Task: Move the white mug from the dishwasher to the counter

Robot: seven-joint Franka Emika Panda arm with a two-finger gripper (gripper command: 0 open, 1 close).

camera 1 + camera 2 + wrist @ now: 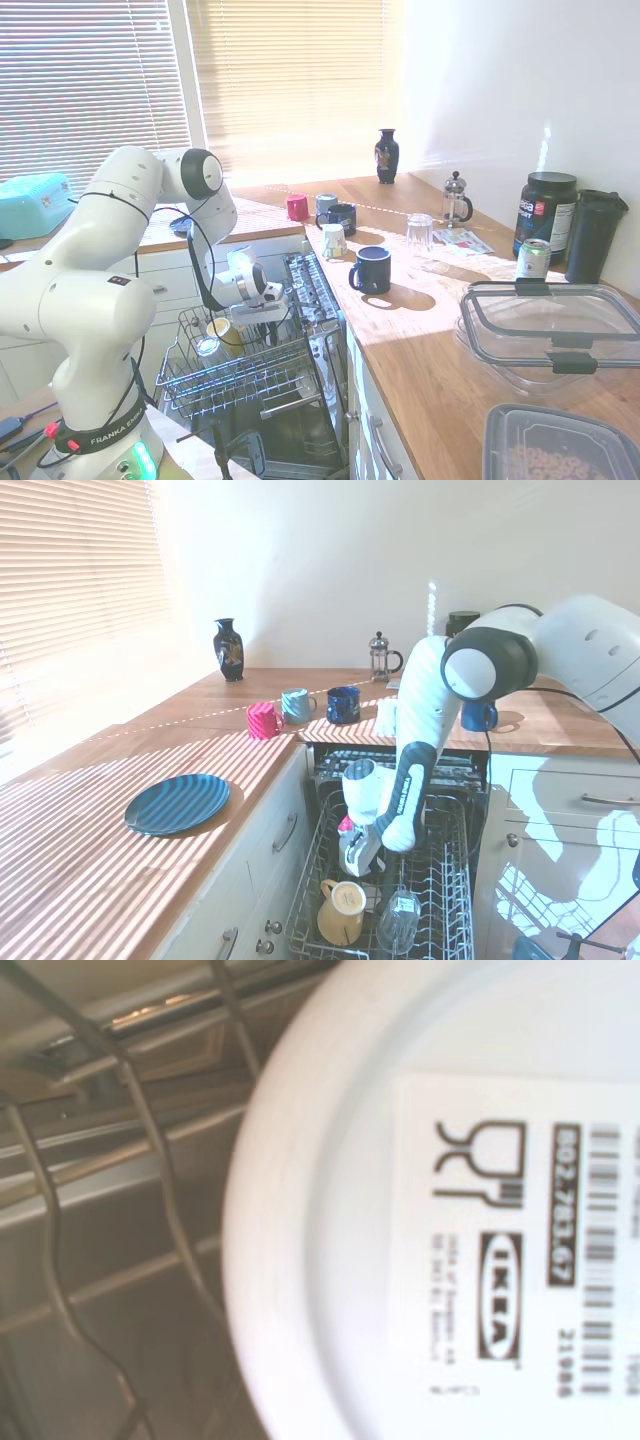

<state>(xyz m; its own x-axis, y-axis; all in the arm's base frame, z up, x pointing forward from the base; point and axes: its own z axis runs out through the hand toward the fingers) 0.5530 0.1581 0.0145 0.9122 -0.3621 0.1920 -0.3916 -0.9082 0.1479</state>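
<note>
The white mug (430,1210) fills the wrist view from very close, its flat base with a printed label and barcode facing the camera and grey rack wires beside it. The exterior views do not show it clearly. My gripper (256,320) (358,862) reaches down into the dishwasher's pulled-out wire rack (200,385) (445,880), right over that mug. The rack wires and the hand hide how the jaws stand. The wooden counter (430,330) (120,860) runs along both sides of the open dishwasher.
In the rack, a yellow mug (228,335) (340,910) and a glass (400,915) lie near the gripper. On the counter stand a blue mug (373,268), a whitish mug (333,240), a glass (419,232), plastic containers (550,330) and a blue plate (178,802).
</note>
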